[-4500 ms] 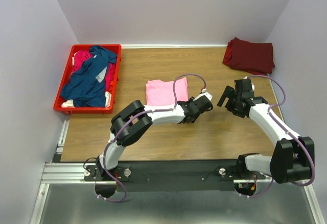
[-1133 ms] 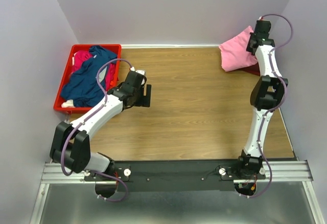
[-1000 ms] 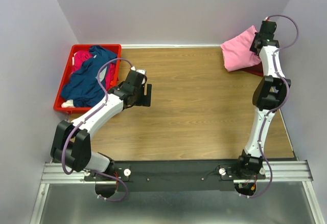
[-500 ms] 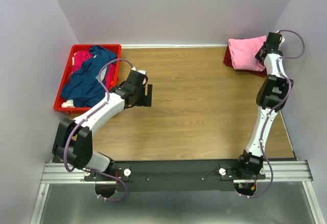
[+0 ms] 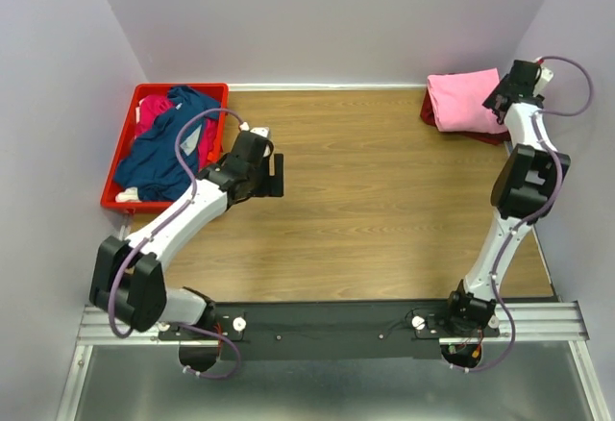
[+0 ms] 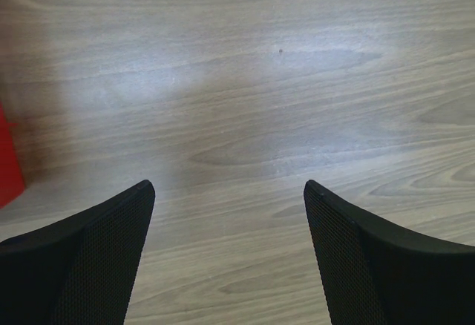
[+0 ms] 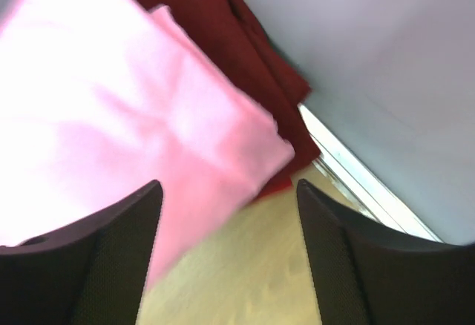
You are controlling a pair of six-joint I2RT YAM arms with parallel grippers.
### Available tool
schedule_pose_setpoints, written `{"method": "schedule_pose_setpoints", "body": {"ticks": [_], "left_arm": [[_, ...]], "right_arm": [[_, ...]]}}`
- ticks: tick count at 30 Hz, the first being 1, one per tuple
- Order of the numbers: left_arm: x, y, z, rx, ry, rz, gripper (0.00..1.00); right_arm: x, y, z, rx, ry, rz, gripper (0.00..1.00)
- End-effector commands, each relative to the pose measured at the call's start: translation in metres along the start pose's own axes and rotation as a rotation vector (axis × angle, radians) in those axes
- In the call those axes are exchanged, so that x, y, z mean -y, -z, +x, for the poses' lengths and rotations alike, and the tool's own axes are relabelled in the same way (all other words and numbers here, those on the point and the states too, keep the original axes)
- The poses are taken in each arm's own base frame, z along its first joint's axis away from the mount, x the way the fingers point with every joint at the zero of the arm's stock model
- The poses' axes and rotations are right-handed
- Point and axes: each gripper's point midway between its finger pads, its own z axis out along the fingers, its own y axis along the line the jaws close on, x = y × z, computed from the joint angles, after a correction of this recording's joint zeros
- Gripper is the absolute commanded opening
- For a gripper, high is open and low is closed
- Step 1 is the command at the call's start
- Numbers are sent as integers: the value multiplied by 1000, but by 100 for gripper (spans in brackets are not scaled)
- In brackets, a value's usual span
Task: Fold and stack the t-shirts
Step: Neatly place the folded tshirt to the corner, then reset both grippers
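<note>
The folded light pink t-shirt (image 5: 461, 100) (image 7: 111, 117) lies on top of the folded dark maroon t-shirt (image 5: 479, 135) (image 7: 223, 28) in the table's back right corner. My right gripper (image 5: 504, 92) (image 7: 226, 188) hovers at the pile's right edge, open, with nothing between its fingers. A navy blue t-shirt (image 5: 161, 152) lies crumpled over a magenta t-shirt (image 5: 154, 111) in the red crate. My left gripper (image 5: 276, 176) (image 6: 228, 185) stands open over bare wood just right of the crate.
The red plastic crate (image 5: 163, 207) sits at the back left; its corner (image 6: 7, 163) shows in the left wrist view. Walls close in the table on the back, left and right, with a white rail (image 7: 356, 184) along the wall beside the shirt pile.
My right gripper has laid the pink t-shirt onto the maroon one and let go of it; the arm drew back toward the right wall. The left arm rose and moved toward the crate.
</note>
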Motion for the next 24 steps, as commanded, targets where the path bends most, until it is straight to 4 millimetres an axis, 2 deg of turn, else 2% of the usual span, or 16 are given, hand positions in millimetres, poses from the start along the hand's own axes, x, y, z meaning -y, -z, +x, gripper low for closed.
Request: {"method": "schedule_pose_setpoints", "body": {"ticks": [1,2,5,6,7,8,9,11,12,14,15,16,19,21,22,24], "left_arm": [[-11,28,-17,106,21,-33,90],[-15,39,-22,145,22,-47,90],[-24,59,-33,216,29,-81,90],[-26,73,-40,264,33,-83,90],[-31,79,-42,288,38,-103,91],[-34,86,-44,310,44,-113,92],[-37,93,-47,331,48,-119,93],[-44,115,-55,409,83,-138,93],[-46,129,-58,453,100,-131,93],[-54,143,-60,506,167,-148,93],[-55,151,-61,534,190,-142,93],[-59,162,-60,580,227,-136,93],[-70,181,-56,674,315,-131,95],[-72,198,-59,769,346,-89,95],[-74,192,-53,775,344,-89,95],[-79,198,-52,826,388,-85,96]], "right_arm": [[-2,60,-35,92,-25,-8,81],[-6,88,-52,131,-50,-47,82],[-6,121,-40,109,-72,-98,89],[-10,154,-52,137,-101,-170,99],[-10,169,-51,139,-111,-202,100],[-6,175,-30,98,-105,-217,100],[-9,214,-43,145,-118,-296,100],[-5,247,-36,159,-117,-361,100],[0,275,-29,180,-108,-411,100],[6,300,-2,164,-80,-478,100],[11,311,7,167,-76,-489,100],[21,348,1,250,-87,-527,100],[44,396,23,345,-119,-575,100],[57,412,33,399,-164,-580,100],[60,406,50,377,-185,-579,100],[68,425,57,438,-202,-614,100]]}}
